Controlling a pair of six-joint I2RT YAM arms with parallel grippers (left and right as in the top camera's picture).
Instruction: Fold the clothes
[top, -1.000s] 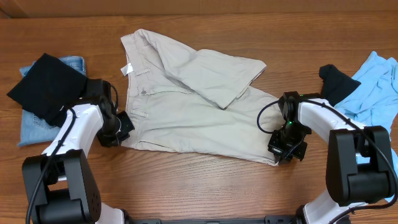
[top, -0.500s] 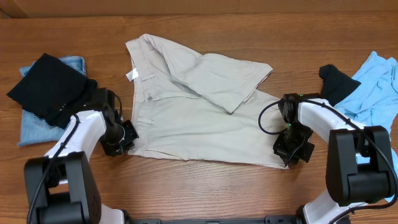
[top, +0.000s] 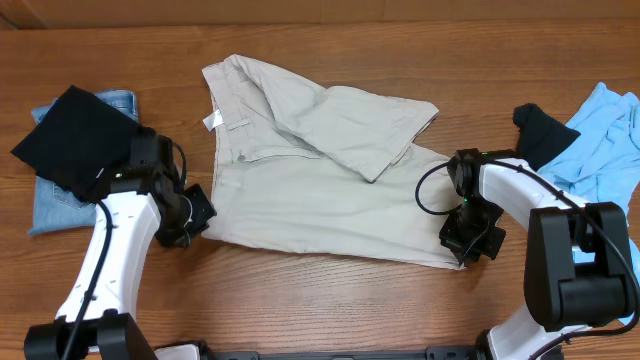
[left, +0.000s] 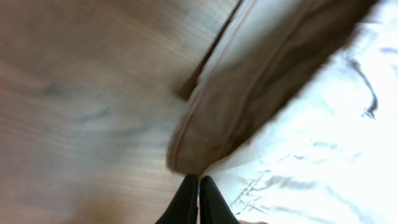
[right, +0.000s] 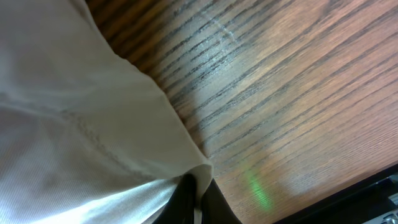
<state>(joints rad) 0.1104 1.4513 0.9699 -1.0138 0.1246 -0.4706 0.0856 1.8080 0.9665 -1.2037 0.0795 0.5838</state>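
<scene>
Here the beige shorts (top: 310, 190) lie on the worktop (top: 330, 310), their long axis running from the left hand (top: 190, 215), clamped on one waistband corner, to the right hand (top: 465, 240), clamped on the hem corner, cloth spreading between them.

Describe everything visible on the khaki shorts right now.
The khaki shorts lie on the wooden table with the near waist corner lifted, waistband leftward with a white tag showing. The cloth looks soft, woven and creased. The upper leg is folded diagonally over the lower one. The left gripper pinches the near waist corner, the right gripper the near hem corner, fingers closed on fabric.
</scene>
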